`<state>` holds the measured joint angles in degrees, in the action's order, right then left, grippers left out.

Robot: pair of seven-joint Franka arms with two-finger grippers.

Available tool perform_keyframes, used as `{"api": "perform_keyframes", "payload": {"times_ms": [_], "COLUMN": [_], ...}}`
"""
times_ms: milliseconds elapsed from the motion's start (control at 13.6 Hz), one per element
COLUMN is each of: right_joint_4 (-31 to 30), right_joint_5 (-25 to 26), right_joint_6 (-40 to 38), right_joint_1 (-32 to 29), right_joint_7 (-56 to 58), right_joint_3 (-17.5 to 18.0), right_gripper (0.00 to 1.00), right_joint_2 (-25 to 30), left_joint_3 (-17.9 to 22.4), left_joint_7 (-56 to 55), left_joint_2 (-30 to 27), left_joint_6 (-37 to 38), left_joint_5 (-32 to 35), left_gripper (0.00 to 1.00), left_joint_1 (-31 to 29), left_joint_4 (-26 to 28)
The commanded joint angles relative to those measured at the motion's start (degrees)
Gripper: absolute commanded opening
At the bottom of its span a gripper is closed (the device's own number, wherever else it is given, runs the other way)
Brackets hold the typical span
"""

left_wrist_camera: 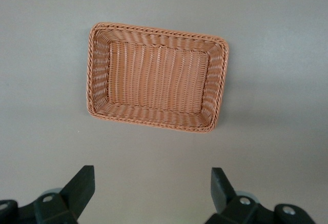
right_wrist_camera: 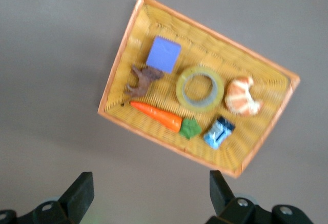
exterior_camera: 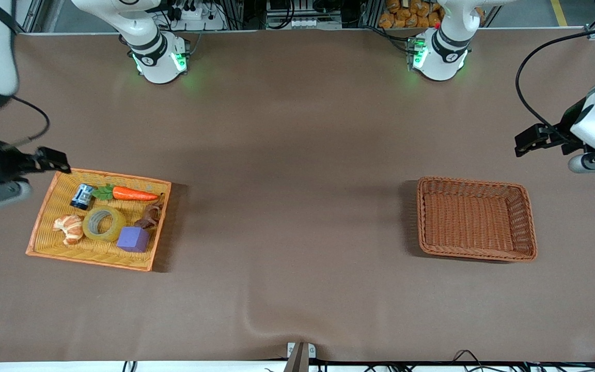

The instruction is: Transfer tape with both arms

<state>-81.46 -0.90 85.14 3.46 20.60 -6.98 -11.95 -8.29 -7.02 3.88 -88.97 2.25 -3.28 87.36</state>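
Observation:
The tape (exterior_camera: 104, 223), a yellowish translucent ring with a grey core, lies flat in the orange-yellow tray (exterior_camera: 44, 217) between a croissant and a purple cube. It also shows in the right wrist view (right_wrist_camera: 200, 88). My right gripper (exterior_camera: 55, 161) hangs open and empty in the air over the table by the tray's corner; in its own view (right_wrist_camera: 148, 183) the jaws stand wide apart above bare table. My left gripper (exterior_camera: 527, 140) hangs open and empty over the table at the left arm's end, and its own view (left_wrist_camera: 151, 178) shows nothing between the jaws.
The tray also holds a carrot (exterior_camera: 133, 194), a croissant (exterior_camera: 69, 228), a purple cube (exterior_camera: 133, 239), a blue can (exterior_camera: 82, 196) and a brown figure (exterior_camera: 149, 216). An empty brown wicker basket (exterior_camera: 475, 181) stands toward the left arm's end and also shows in the left wrist view (left_wrist_camera: 97, 75).

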Motion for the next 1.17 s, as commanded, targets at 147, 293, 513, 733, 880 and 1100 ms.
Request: {"api": "perform_keyframes", "payload": {"times_ms": [147,293,513,733,880,1100], "right_joint_4": [-7.8,-10.0,-14.2,-16.1,-16.4,-15.3], "right_joint_5": [0.7,0.7,1.0,0.3,0.3,0.4], "right_joint_6": [0.0,0.2,3.4,12.3,10.6,5.9], "right_joint_1": [-1.6,-1.7,-2.2,-3.6,-3.4,-2.0], "right_joint_7": [-5.2,-5.5,-5.5,-5.5,-9.5,-13.7], "right_joint_3": [0.2,0.5,0.6,0.6,0.6,1.3], "right_gripper": [1.00,1.00,1.00,1.00,1.00,1.00], "right_joint_2": [10.1,12.2,16.3,17.8,18.1,17.7], "left_joint_3": [0.2,0.2,0.4,0.0,-0.1,0.3], "left_joint_7": [0.5,0.9,1.0,0.3,0.3,1.2], "left_joint_2": [-4.6,-4.6,-4.4,-4.5,-4.3,-4.4], "left_joint_6": [7.9,9.0,9.0,10.4,10.5,8.1], "left_joint_5": [-3.0,-3.0,-3.2,-2.9,-2.2,-2.3], "left_gripper": [1.00,1.00,1.00,1.00,1.00,1.00], "left_joint_1": [-0.3,-0.3,-1.4,-1.4,-1.4,-1.5], "left_joint_4": [0.3,0.3,0.2,0.4,-0.1,0.1]}}
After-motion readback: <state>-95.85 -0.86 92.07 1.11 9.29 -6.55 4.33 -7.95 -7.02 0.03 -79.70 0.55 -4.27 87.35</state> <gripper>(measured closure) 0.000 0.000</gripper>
